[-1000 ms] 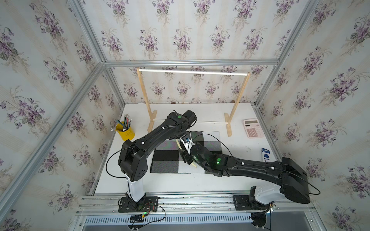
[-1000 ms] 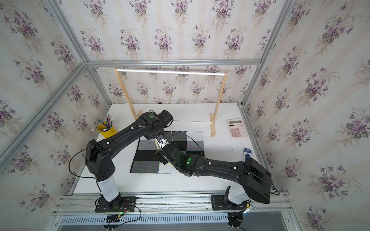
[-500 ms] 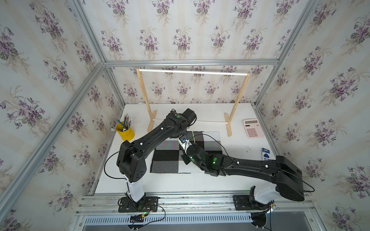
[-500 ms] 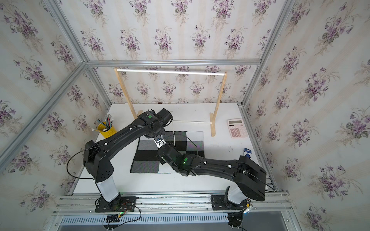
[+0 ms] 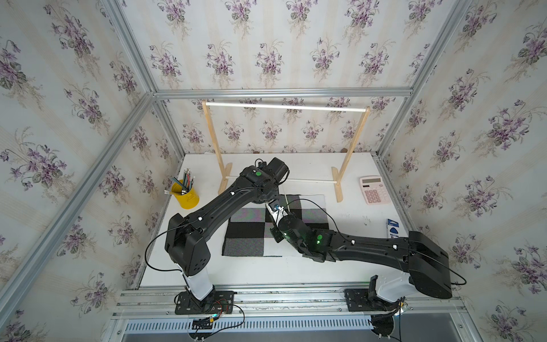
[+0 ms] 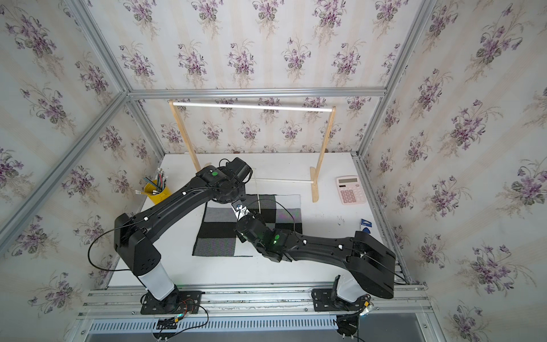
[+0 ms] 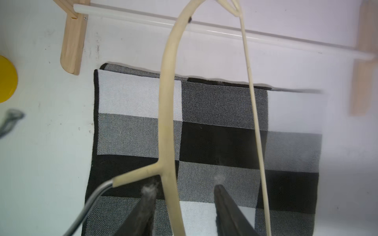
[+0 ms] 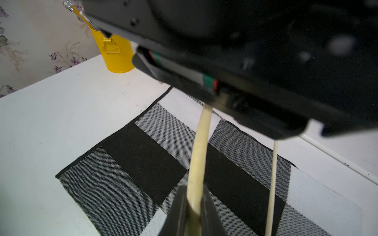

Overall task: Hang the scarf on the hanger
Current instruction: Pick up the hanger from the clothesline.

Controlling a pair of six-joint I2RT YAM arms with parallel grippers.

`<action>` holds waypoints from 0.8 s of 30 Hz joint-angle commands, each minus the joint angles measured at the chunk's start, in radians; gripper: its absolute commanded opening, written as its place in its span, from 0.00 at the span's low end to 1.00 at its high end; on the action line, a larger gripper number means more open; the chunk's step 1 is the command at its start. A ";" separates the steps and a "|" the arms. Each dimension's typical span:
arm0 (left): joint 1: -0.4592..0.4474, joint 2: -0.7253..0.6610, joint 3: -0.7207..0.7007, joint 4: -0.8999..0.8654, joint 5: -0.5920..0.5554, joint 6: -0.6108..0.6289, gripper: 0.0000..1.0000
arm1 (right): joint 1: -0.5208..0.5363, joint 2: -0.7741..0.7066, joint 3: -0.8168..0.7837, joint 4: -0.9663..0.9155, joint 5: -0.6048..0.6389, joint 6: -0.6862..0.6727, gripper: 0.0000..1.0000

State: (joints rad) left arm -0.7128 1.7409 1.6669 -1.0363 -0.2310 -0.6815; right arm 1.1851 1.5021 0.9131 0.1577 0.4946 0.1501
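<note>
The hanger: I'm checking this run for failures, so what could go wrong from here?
1. Only the right gripper is clamped on the hanger, on its curved arm, so it may pivot or slip.
2. The left gripper stands open astride that arm; pulling away could knock it.
3. The scarf lies flat on the table, so its edge may be hard to pinch.

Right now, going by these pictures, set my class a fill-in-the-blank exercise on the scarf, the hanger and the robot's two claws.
The scarf has black, grey and ____ squares.
Of the left claw and right claw, only the ____ one is shut on the hanger.
The pencil cup is ____.
Missing words: white; right; yellow.
</note>
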 commanded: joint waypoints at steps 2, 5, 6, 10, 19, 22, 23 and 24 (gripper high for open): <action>-0.001 -0.024 0.009 0.034 0.069 0.044 0.51 | 0.001 -0.019 -0.026 0.089 0.053 0.016 0.00; -0.001 -0.070 -0.020 0.070 0.097 0.044 0.51 | 0.000 -0.026 -0.046 0.122 0.060 0.020 0.00; -0.001 -0.092 -0.035 0.092 0.110 0.048 0.51 | 0.000 -0.025 -0.051 0.130 0.064 0.021 0.00; -0.001 -0.203 -0.121 0.198 0.145 0.059 0.52 | -0.003 -0.032 -0.081 0.176 0.081 0.028 0.00; 0.003 -0.427 -0.346 0.420 0.143 0.069 0.68 | -0.024 -0.160 -0.195 0.317 0.052 0.071 0.00; 0.003 -0.440 -0.386 0.498 0.151 0.059 0.68 | -0.024 -0.156 -0.198 0.324 0.034 0.089 0.00; 0.003 -0.436 -0.395 0.515 0.155 0.053 0.68 | -0.024 -0.153 -0.199 0.329 0.024 0.096 0.00; 0.003 -0.430 -0.398 0.524 0.158 0.047 0.68 | -0.025 -0.151 -0.198 0.334 0.016 0.103 0.00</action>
State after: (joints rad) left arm -0.7116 1.3064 1.2797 -0.6140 -0.0849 -0.6266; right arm 1.1587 1.3491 0.7155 0.4244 0.5354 0.2241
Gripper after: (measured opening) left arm 0.677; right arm 0.145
